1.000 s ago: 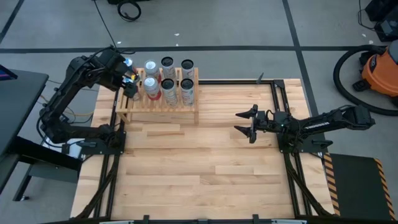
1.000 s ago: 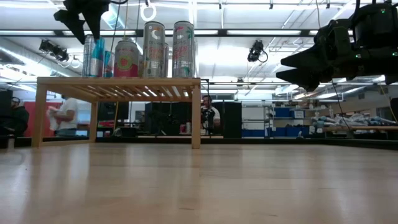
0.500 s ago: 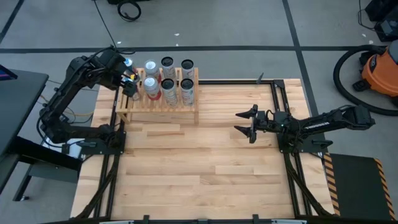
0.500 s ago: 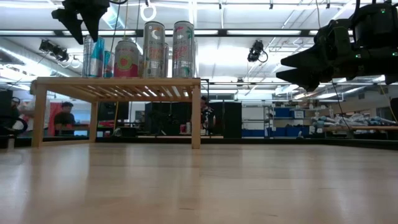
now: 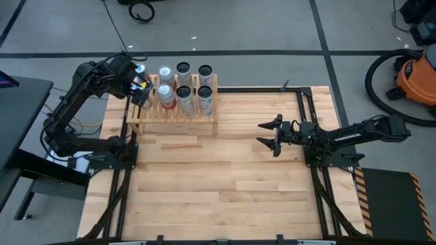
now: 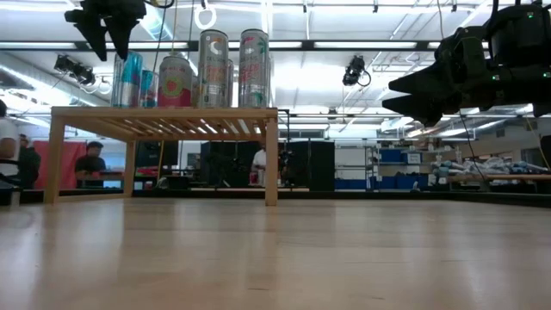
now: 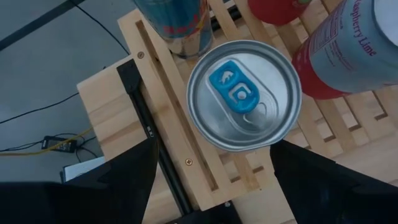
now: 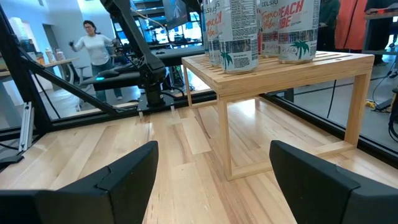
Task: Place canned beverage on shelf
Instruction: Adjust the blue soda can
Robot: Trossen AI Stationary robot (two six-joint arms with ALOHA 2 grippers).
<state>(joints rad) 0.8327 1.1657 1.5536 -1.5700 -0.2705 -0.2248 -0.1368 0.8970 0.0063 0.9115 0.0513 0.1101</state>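
The shelf (image 5: 174, 113) stands at the table's far left and carries several upright cans. The canned beverage nearest my left gripper is a can with a silver top and a blue tab (image 7: 244, 93), with blue sides (image 6: 129, 79). It stands on its base on the slats at the shelf's left end. My left gripper (image 7: 214, 190) hangs open just above it (image 6: 103, 26), pointing steeply down, one finger on either side and clear of the can. My right gripper (image 5: 269, 134) waits open and level over the table's right half (image 8: 211, 174).
Next to the blue-tab can stand another blue can (image 7: 177, 22), a red one (image 7: 280, 7) and a red-and-white can (image 7: 348, 46). Taller silver cans (image 6: 213, 69) fill the shelf's right part. Bare wood table (image 5: 218, 184) lies in front. People move in the room behind.
My left gripper has turned a little at the wrist, and its fingers have swung slightly toward the table's left edge above the blue-tab can. The gap between them looks the same. The can stands where it was.
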